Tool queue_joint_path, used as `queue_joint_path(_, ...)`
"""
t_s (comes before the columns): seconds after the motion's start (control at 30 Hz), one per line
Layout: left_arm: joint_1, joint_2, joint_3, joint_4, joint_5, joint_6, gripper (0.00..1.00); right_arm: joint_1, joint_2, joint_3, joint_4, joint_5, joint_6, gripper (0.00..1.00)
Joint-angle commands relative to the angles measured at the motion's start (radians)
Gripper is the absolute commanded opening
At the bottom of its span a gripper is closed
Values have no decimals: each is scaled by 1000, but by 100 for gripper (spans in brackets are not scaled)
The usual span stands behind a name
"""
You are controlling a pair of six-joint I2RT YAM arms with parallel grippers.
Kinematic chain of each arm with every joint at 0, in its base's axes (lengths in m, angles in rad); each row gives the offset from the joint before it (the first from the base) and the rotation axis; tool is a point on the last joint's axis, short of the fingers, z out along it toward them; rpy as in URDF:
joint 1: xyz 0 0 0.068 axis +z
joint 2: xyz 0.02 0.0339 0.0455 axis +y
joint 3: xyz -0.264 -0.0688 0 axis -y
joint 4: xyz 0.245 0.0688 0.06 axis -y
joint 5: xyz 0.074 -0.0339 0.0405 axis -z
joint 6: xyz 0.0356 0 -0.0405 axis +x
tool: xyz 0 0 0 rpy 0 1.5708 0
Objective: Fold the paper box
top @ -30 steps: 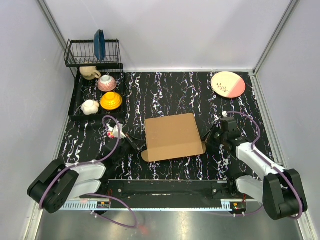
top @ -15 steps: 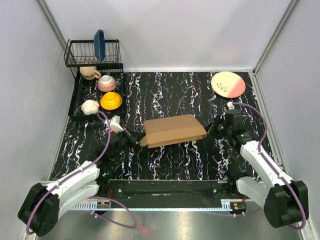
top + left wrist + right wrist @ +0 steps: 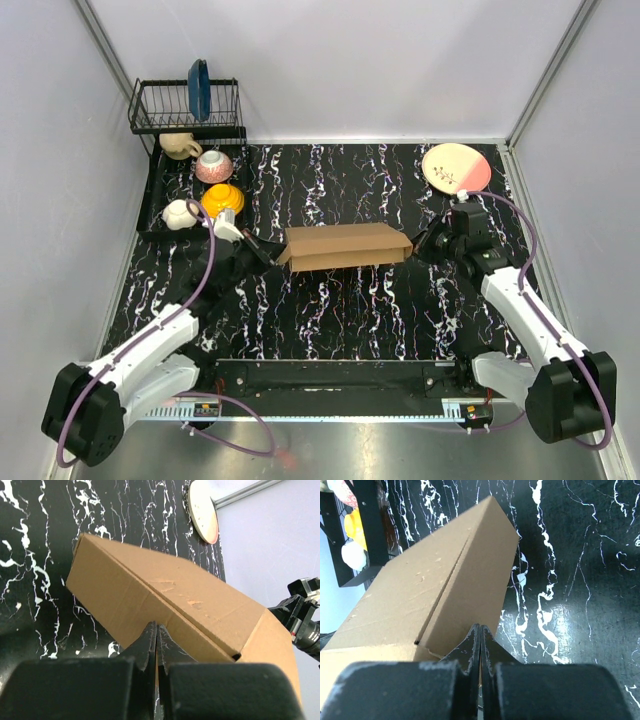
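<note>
Both arms reach forward and inward over the black marbled counter (image 3: 340, 310), with the paper box (image 3: 345, 246) spanning between them at its middle. The left gripper (image 3: 262, 253) and right gripper (image 3: 425, 247) each have their jaws pinched tight on one end of the box — a dish rack (image 3: 185, 110) stands far-left and a pink plate (image 3: 456, 168) far-right, both apart from it.

Plain brown paper box (image 3: 345, 246), partly folded, raised on edge, mid-table

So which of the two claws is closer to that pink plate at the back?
The right gripper: the pink plate lies just beyond it. The left gripper is across the paper box, at its other end.
</note>
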Motion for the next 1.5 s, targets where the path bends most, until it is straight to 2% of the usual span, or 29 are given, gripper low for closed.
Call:
queue_joint_path(0.0, -14, 13, 100, 8, 193, -36, 0, 31, -4, 90, 3, -175, 75, 0)
queue_joint_path(0.33, -8, 3, 112, -72, 193, -25, 0, 31, 23, 90, -16, -155, 68, 0)
queue_joint_path(0.57, -5, 20, -4, 36, 171, -47, 0, 31, 31, 30, 17, -138, 52, 0)
queue_joint_path(0.93, 37, 68, -84, 72, 144, -24, 0, 31, 17, -34, 12, -89, 9, 0)
queue_joint_path(1.47, 72, 52, -29, 0, 127, 21, 1, 31, -72, 95, -190, 77, -138, 10)
